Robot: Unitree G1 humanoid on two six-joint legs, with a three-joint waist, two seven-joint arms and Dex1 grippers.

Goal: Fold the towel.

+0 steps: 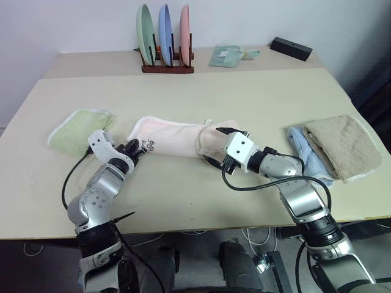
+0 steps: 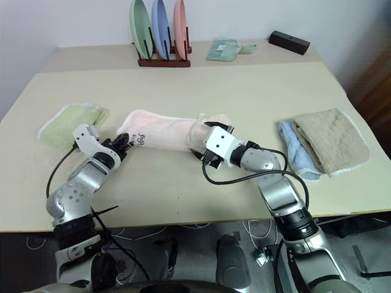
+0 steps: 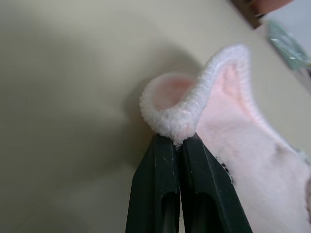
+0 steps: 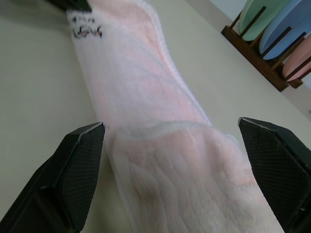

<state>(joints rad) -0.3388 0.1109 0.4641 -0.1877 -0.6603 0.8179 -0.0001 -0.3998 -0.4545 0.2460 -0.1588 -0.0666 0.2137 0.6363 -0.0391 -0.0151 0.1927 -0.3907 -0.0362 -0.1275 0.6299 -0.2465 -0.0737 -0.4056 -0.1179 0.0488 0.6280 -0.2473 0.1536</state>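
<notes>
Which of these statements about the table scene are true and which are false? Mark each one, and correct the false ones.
1. The left hand is shut on an edge of the pink towel. True.
2. The right hand is clamped shut on the towel. False: its fingers stand wide open on either side of the towel.
3. The plate rack holds three upright plates. True.
4. The green towel lies on top of the pink towel. False: it lies beside it, on the table.
5. The beige towel lies partly on a blue towel. True.
</notes>
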